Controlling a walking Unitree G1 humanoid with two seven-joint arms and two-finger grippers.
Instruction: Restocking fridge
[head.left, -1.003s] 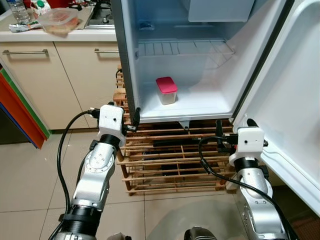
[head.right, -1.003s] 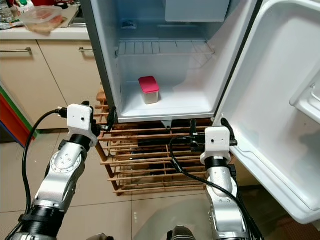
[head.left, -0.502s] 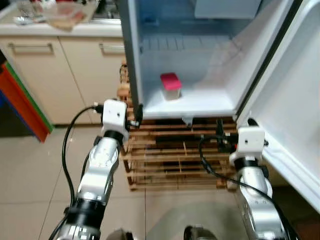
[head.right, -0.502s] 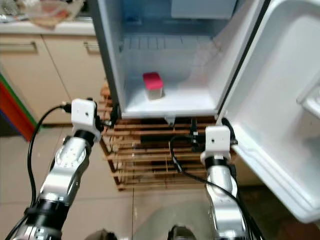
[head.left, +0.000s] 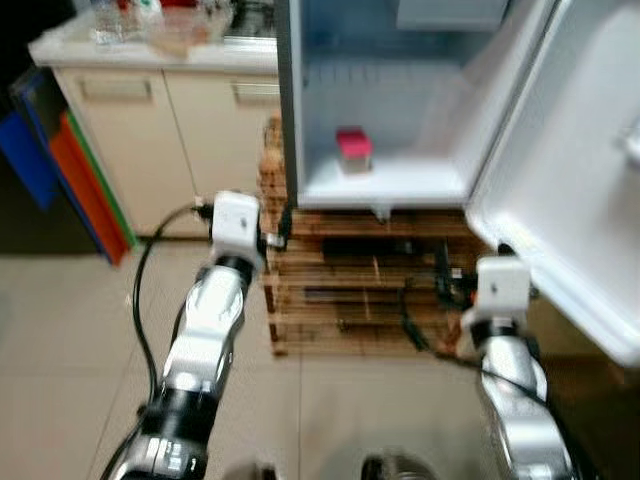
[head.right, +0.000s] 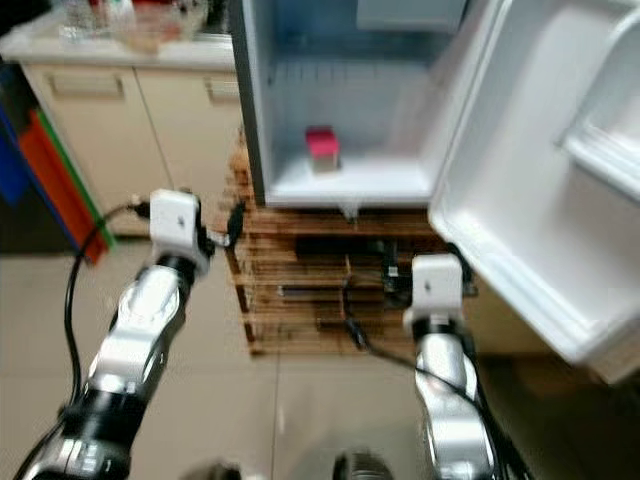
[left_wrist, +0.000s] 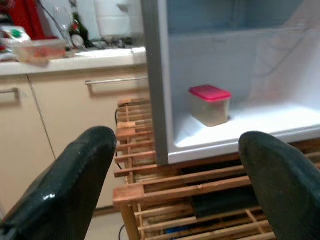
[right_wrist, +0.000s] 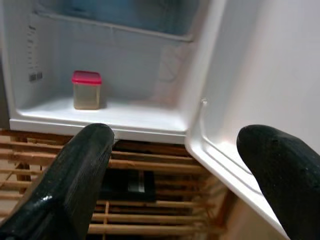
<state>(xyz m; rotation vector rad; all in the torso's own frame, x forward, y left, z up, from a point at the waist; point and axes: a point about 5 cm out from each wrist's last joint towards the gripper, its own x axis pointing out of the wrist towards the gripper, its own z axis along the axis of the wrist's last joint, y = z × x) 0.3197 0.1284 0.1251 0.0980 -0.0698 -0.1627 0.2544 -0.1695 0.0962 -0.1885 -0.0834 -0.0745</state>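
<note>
The small fridge (head.left: 410, 186) stands with its door (head.left: 565, 190) swung wide to the right. One clear container with a red lid (head.left: 352, 150) sits on the fridge floor, towards the left wall; it is also in the wrist views (left_wrist: 210, 104) (right_wrist: 86, 90). My left gripper (head.left: 281, 226) is held up in front of the fridge's lower left corner, open and empty. My right gripper (head.left: 442, 274) hovers below the door's hinge side, also open with nothing between its fingers (right_wrist: 75, 175). Both are well short of the container.
A slatted wooden rack (head.left: 345, 290) supports the fridge. To the left are beige cabinets (head.left: 130, 140) under a counter (head.left: 150, 48) with a clear tub and bottles. Red, green and blue boards (head.left: 70, 165) lean at the far left. Tiled floor lies in front.
The whole picture has shifted and blurred: the fridge now looks smaller and farther, so the camera has drawn back. Both arms keep the same raised pose, grippers still open.
</note>
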